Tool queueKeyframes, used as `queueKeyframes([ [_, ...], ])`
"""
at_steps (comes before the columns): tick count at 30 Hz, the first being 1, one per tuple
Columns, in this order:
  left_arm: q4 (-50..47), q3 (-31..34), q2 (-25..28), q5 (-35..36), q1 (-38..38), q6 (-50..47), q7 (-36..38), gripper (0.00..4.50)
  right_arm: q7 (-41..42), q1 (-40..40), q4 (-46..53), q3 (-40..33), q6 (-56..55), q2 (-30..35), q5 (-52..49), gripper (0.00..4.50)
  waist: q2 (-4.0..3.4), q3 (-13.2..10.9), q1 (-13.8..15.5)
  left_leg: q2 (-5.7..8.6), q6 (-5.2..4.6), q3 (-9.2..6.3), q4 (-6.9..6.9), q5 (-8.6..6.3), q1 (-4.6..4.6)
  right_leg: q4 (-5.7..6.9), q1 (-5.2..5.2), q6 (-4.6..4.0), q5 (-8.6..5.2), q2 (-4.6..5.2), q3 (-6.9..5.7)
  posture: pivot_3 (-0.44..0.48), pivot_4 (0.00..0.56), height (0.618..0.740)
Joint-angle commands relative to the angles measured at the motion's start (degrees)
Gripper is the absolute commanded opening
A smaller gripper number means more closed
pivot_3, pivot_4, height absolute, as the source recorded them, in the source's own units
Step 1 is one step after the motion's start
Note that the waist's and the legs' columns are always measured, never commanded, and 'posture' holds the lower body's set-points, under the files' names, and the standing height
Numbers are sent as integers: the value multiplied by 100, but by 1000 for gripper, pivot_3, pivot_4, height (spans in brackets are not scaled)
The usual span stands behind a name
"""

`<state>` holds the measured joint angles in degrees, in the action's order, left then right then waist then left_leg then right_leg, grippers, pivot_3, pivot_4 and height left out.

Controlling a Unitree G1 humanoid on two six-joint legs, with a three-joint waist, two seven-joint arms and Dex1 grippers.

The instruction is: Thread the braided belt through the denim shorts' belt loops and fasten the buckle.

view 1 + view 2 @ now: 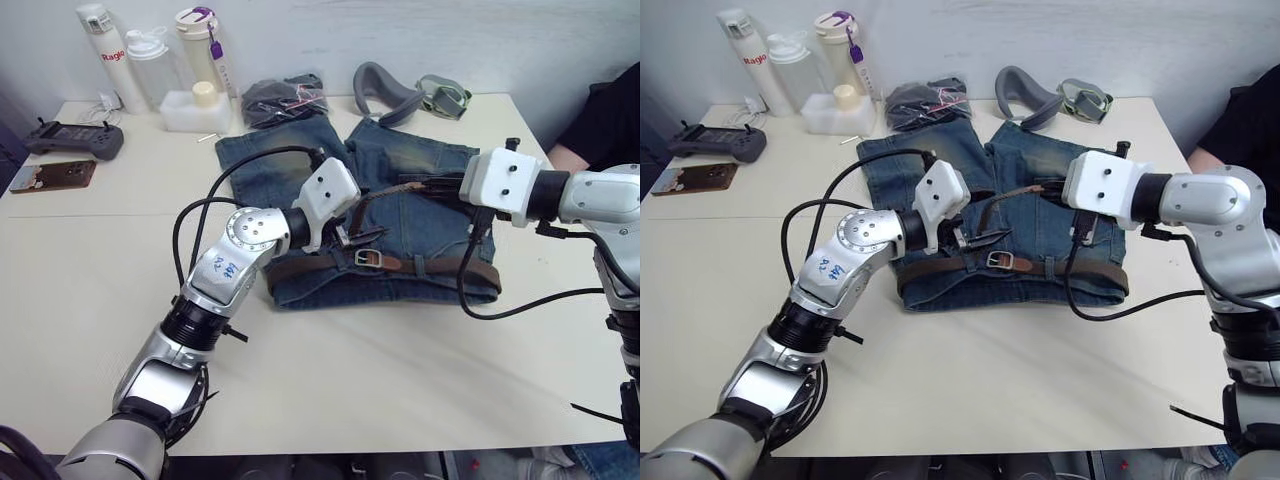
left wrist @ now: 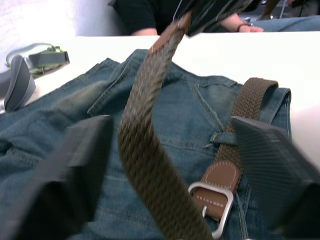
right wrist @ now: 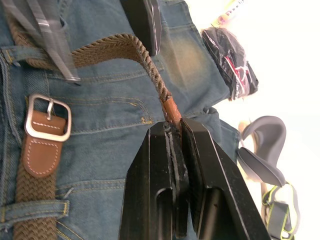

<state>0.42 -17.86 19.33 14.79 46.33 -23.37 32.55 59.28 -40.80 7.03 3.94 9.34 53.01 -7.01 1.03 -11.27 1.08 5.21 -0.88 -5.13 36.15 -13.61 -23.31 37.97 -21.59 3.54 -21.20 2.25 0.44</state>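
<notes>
White tabletop (image 1: 400,370) carries the shorts (image 1: 400,180), laid flat with the waistband toward the robot. Along that waistband the belt (image 1: 440,270) already runs through the loops (image 1: 418,266), its buckle (image 1: 368,258) lying at the waistband's middle. From the buckle the free end arcs up and away over the denim, long axis running toward the right gripper (image 3: 172,131), which is clamped on the tan tip. The left gripper (image 2: 165,165) sits just beside the buckle, fingers spread wide astride the raised strap, so it is the nearer arm. Fastening remains: the tip must come back to the buckle.
</notes>
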Motion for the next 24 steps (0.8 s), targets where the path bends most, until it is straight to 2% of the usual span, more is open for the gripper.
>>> queueKeyframes([
  [1,-66,133,-59,-159,115,210,150,1949,-13,12,344,-301,239,-4,-245,0,0,0,17,0,0,0,1,0,0,1,0,0,0,0,0,0,150,740],
  [5,93,194,-192,-361,172,341,109,143,-42,152,545,-286,615,-67,-407,0,0,0,34,0,0,0,3,0,0,1,1,0,0,0,0,0,150,740],
  [9,206,280,-258,-441,133,354,158,66,-151,216,679,-395,970,-185,-602,0,0,0,33,1,0,0,3,0,0,2,1,0,0,0,-1,0,150,740],
  [11,260,345,-248,-463,79,334,181,0,-225,252,740,-552,1202,-272,-786,794,0,0,24,0,0,0,2,0,0,2,0,0,0,0,0,0,150,740],
  [12,291,380,-230,-471,48,311,192,0,-221,286,776,-613,1297,-272,-867,961,0,0,23,0,0,0,1,0,0,2,0,0,0,-1,0,0,150,740],
  [13,322,411,-197,-478,16,283,209,0,-201,339,817,-656,1360,-243,-916,1352,0,0,32,-1,0,0,2,0,0,4,0,0,0,-1,0,0,150,740],
  [14,365,429,-134,-527,-20,292,222,0,-173,427,867,-688,1401,-197,-944,1907,0,0,34,-1,0,-1,2,0,0,4,0,0,0,-1,-2,0,150,740],
  [16,473,468,27,-662,-95,339,214,0,-182,706,984,-693,1447,-160,-940,2651,0,0,34,0,0,-1,3,0,0,3,1,0,0,-1,-2,0,150,740],
  [18,545,536,154,-730,-166,337,200,0,-216,1061,1104,-533,1399,-161,-802,3715,0,0,23,-1,-1,0,3,-1,1,2,2,0,0,-1,0,0,150,740],
  [19,548,569,202,-748,-205,326,217,0,-262,1205,1155,-413,1342,-181,-685,4084,0,0,25,0,-1,0,1,-1,1,3,0,0,0,-1,1,0,150,740],
  [24,415,690,366,-801,-394,244,281,0,-984,1606,1082,165,1001,-773,16,4084,0,0,21,0,-1,0,5,0,1,13,-2,0,0,0,1,0,150,740],
])
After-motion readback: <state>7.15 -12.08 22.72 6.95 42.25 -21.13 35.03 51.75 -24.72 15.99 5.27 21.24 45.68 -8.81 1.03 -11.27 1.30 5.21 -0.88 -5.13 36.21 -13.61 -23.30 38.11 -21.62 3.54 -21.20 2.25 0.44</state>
